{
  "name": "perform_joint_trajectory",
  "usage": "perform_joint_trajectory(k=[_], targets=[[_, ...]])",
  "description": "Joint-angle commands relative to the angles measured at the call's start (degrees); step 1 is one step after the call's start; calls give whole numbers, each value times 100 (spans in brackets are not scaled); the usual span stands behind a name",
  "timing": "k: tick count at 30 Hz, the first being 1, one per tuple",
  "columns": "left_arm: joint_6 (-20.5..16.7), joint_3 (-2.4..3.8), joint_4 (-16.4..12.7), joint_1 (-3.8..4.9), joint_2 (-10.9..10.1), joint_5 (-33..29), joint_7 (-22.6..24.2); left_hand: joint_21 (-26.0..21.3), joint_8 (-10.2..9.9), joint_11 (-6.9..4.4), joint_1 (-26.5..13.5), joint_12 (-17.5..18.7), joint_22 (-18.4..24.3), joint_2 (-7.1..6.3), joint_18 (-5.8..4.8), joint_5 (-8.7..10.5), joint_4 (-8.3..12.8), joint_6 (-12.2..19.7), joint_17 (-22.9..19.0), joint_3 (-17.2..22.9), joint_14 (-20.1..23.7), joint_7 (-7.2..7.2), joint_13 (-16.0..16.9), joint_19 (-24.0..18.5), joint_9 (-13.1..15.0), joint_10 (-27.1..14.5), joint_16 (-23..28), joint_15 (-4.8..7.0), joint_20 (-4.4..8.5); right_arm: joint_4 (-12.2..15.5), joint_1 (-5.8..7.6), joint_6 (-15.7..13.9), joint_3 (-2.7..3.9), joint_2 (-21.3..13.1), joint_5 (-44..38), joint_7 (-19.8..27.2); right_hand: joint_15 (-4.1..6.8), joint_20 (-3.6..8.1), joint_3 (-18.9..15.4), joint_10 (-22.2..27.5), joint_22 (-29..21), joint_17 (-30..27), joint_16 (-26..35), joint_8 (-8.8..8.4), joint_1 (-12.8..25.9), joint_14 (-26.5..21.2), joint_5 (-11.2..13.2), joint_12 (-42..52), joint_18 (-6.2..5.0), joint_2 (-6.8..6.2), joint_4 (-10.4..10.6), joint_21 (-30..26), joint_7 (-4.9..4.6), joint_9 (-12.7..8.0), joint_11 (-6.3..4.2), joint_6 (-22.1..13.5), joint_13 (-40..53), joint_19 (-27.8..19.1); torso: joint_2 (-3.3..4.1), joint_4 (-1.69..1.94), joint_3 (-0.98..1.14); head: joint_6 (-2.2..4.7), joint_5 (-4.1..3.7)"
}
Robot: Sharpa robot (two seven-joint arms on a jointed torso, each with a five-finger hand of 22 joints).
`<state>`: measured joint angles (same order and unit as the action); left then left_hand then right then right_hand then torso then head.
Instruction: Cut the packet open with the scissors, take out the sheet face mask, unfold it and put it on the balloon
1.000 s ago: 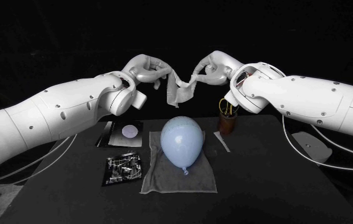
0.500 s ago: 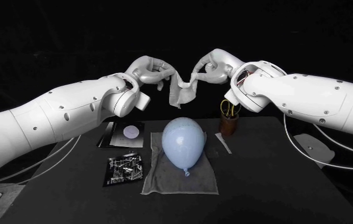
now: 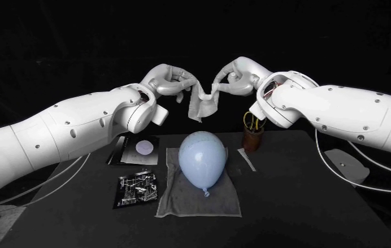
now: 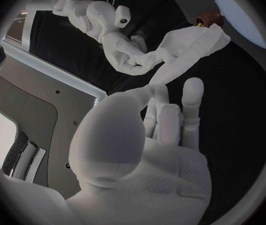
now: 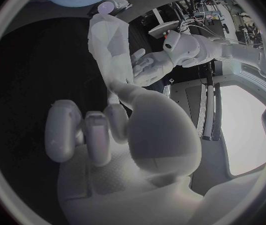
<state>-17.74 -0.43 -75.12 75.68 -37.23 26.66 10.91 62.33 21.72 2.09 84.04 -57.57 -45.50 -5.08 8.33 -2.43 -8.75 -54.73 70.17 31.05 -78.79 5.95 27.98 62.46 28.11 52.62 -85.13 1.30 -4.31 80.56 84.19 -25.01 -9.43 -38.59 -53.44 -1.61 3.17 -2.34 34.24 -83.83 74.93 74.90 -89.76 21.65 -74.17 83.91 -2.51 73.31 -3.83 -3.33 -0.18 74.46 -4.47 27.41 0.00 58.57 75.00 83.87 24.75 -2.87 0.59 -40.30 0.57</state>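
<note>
Both arms are raised and the sheet face mask (image 3: 201, 102) is held up in the air, well above the bench (image 3: 317, 214). Its top edge is pinched from both sides: one upper corner is gripped by the left robot hand (image 3: 171, 81), the other by the right robot hand (image 3: 234, 82). Between them the mask is seen hanging, creased and only partly opened (its lower end dangles free). Below it, the pale blue balloon (image 3: 202, 156) is laid on a grey cloth (image 3: 178, 201), knot end toward the robot. Left of the cloth the crumpled packet (image 3: 136, 187) is found lying flat, with a dark tray (image 3: 130, 149) behind it. Just right of the balloon, the scissors (image 3: 254, 120) are stood in a brown holder (image 3: 253, 139)
</note>
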Motion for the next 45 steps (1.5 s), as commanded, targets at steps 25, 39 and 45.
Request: perform_joint_trajectory(k=[25,39,45], targets=[[132,36,468,312,-54,57,12,52,31,-1,-29,-21,-62,60,57,-32,32,15,24,85,-52,3,7,73,997,31,-36,-11,-1,-281,394,502,-18,-103,581,42,48,9,5,-49,1097,1510,-24,22,-4,609,-28,30,81,25,-7,-5,0,28,-8,-3,344,234,-22,-2,3,20,30],[115,-7,676,377,99,85,39,62,33,-2,-39,-22,-75,64,54,-32,29,15,37,91,-60,2,7,80,1000,32,-40,-11,-1,-594,917,2096,19,317,-563,-537,49,8,2,-55,1102,1510,-24,23,-1,609,-28,48,85,20,-6,13,1,29,-8,-5,358,239,-22,0,3,89,-49],[72,-17,698,385,123,79,77,62,33,-2,-39,-22,-75,64,54,-32,29,15,37,91,-60,2,7,80,1000,32,-40,-11,-1,-664,1009,2610,31,425,-859,-795,48,7,0,-54,1100,1510,-24,25,-1,609,-28,45,84,17,-7,6,2,29,-9,-4,357,237,-21,-7,-5,124,-41]])
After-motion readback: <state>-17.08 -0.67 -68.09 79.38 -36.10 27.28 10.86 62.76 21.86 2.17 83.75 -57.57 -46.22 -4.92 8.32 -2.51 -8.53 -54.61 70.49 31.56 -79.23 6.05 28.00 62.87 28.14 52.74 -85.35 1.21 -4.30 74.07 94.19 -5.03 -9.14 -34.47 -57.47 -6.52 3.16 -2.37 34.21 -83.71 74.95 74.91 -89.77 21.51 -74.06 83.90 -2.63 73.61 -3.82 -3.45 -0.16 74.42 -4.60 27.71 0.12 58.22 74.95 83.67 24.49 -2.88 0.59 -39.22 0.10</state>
